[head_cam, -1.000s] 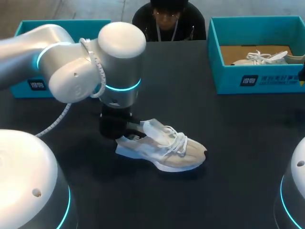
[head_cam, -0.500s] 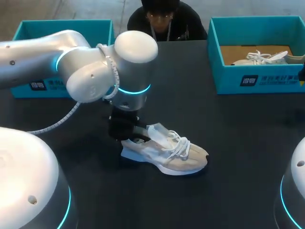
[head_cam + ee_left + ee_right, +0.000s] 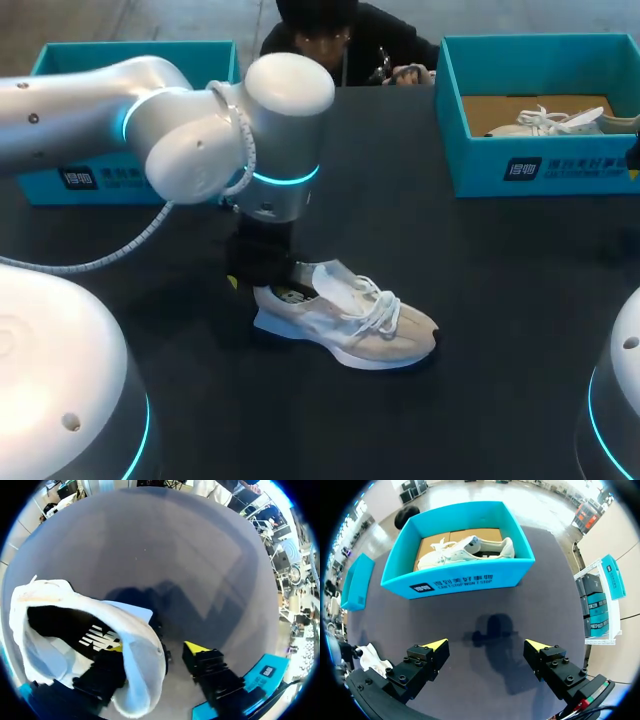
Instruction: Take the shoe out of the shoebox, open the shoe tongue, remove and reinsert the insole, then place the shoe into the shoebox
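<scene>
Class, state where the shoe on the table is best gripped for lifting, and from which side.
Probably best: the shoe at its heel collar, from above, one finger inside the opening, one outside the heel wall. It stands upright on its sole, opening upward, and that wall is thin; the toe is broad and rounded.

A dark matte table (image 3: 500, 300) carries soft shadows.

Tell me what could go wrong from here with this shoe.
The left hand straddles the heel wall of the shoe, one finger inside, one outside; closing may pinch the wall, not the insole. Nothing steadies the shoe: the right hand hangs open by the shoebox, so a pull could drag the shoe along the table.
</scene>
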Controlling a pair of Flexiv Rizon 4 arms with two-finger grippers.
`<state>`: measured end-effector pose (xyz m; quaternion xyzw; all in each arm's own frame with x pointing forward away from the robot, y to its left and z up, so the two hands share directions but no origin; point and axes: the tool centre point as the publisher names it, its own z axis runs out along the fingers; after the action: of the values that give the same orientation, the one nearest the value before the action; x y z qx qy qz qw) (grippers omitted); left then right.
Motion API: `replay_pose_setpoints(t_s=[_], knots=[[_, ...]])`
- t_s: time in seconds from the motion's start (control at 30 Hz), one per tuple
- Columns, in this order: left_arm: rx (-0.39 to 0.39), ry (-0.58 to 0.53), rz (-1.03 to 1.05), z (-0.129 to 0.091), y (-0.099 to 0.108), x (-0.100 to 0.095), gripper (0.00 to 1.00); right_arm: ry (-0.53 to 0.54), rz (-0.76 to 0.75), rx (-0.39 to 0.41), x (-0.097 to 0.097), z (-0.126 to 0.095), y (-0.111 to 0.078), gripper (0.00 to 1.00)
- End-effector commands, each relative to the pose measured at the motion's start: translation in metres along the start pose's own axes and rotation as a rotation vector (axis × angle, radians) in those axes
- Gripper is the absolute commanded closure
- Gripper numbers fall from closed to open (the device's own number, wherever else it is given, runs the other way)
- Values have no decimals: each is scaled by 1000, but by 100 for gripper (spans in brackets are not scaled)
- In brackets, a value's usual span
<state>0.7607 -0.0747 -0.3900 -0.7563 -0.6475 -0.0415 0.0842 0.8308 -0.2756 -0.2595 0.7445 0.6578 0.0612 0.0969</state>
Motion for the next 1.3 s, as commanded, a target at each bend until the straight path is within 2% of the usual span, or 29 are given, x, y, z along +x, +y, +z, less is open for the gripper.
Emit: replay_pose_setpoints(t_s=[0.03, 0.17, 0.3, 0.4, 0.7, 0.8, 1.3], knots=[[-9, -37, -10, -18, -7, 11, 0, 2, -1, -1, 0, 0, 0, 0], [-2, -106, -12, -35, -9, 13, 0, 2, -1, -1, 0, 0, 0, 0], [1, -111, -41, -56, -11, 13, 0, 2, -1, -1, 0, 0, 0, 0], [45, -115, -86, -72, -12, 15, 0, 2, -1, -1, 0, 0, 0, 0], [150, 27, -341, -111, -27, 20, 0, 2, -1, -1, 0, 0, 0, 0], [154, 112, -386, -120, -35, 17, 0, 2, -1, -1, 0, 0, 0, 0], [154, 112, -386, -120, -35, 17, 0, 2, -1, -1, 0, 0, 0, 0]])
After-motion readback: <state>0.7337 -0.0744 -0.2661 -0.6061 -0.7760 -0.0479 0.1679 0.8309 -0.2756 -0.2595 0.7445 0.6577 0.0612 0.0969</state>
